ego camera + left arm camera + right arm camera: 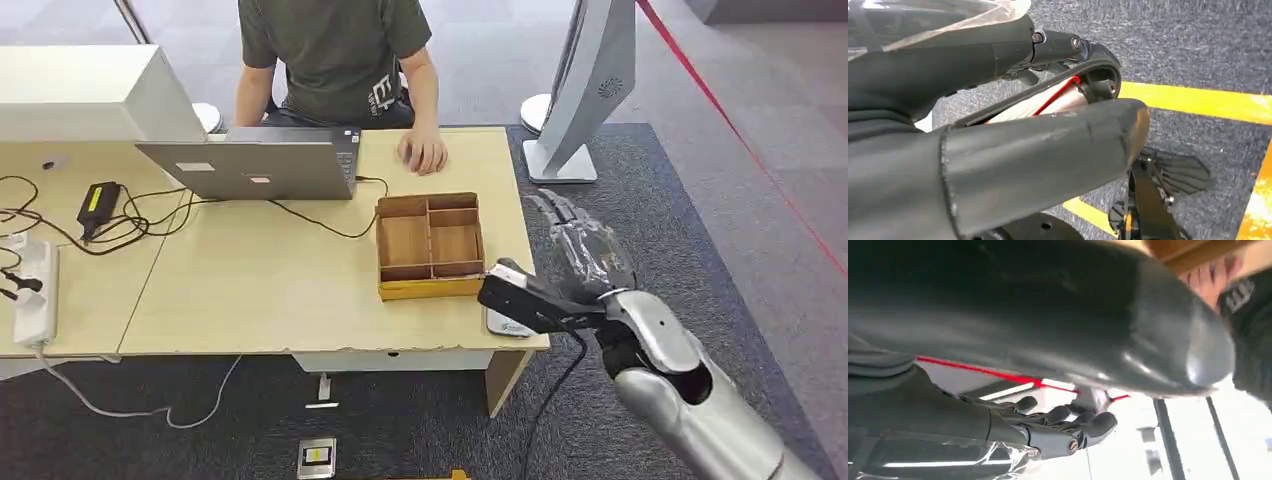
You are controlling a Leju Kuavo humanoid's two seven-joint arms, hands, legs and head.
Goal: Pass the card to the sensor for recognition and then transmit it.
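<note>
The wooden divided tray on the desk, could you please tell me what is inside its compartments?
The wooden tray shows only bare brown floors in the compartments in the head view. No card lies in any. The raised right hand stands beside its near right corner, covering nothing inside.

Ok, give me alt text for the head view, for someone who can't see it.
The robot's right hand is raised, fingers spread, beside the edge of a light wooden table holding a divided brown wooden tray. A grey laptop sits further back, with a seated person resting a hand on the table.
</note>
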